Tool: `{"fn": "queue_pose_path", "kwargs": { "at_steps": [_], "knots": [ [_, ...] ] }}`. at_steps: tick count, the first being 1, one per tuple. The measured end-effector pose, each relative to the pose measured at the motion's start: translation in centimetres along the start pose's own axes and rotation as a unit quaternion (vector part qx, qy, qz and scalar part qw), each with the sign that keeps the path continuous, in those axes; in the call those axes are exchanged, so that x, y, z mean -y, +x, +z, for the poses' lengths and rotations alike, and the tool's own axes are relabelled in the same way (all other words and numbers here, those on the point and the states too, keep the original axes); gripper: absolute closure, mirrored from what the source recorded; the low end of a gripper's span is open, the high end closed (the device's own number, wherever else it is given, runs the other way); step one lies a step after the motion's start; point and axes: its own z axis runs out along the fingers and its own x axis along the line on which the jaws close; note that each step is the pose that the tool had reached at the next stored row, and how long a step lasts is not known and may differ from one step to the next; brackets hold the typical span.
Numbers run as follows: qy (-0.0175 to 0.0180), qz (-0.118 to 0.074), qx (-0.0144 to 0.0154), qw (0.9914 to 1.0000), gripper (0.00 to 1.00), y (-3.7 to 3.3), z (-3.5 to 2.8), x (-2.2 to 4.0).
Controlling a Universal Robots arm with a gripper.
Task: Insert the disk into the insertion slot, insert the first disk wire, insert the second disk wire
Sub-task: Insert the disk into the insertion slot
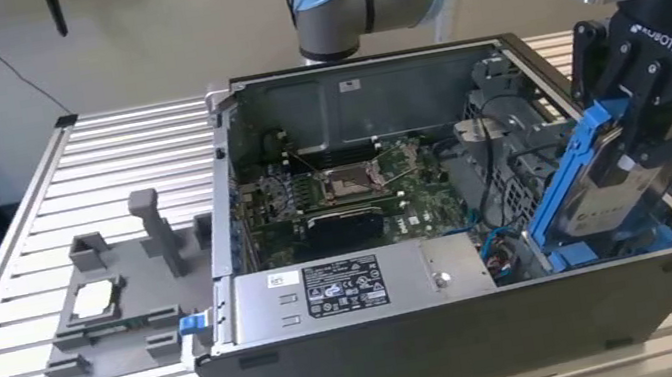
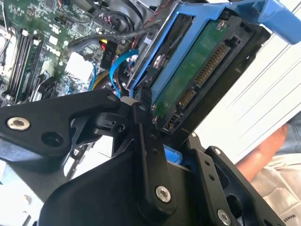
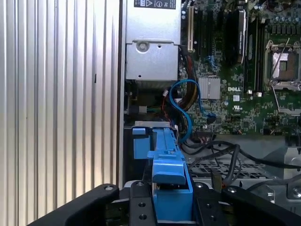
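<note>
My gripper (image 1: 643, 142) is shut on the disk (image 1: 602, 192), a silver drive in a bright blue carrier. The disk is steeply tilted over the open case's front corner, on the exterior view's right. Its lower end dips toward the insertion slot (image 1: 635, 244), the grey bay in that corner; I cannot tell whether they touch. In the second wrist view the disk (image 2: 197, 70) shows its green board and connectors between the black fingers (image 2: 143, 141). In the first wrist view the blue carrier (image 3: 167, 160) runs from the gripper (image 3: 171, 203) toward the bay. A loose blue wire (image 3: 182, 106) curls beside the bay.
A grey labelled power-supply box (image 1: 352, 287) lies along the case's front wall, with the motherboard (image 1: 350, 186) behind it. A grey fixture (image 1: 123, 293) stands on the slatted table at the exterior view's left. A person's hand (image 2: 275, 141) is outside the case.
</note>
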Motion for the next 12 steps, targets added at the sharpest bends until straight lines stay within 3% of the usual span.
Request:
{"fn": "queue_pose_path", "kwargs": {
  "at_steps": [4,12],
  "knots": [
    [0.0001,0.0,0.0003,1.0,0.68,-0.33,0.56,0.02],
    [0.0002,0.0,0.0003,1.0,0.66,-0.33,0.58,0.02]
  ]
}}
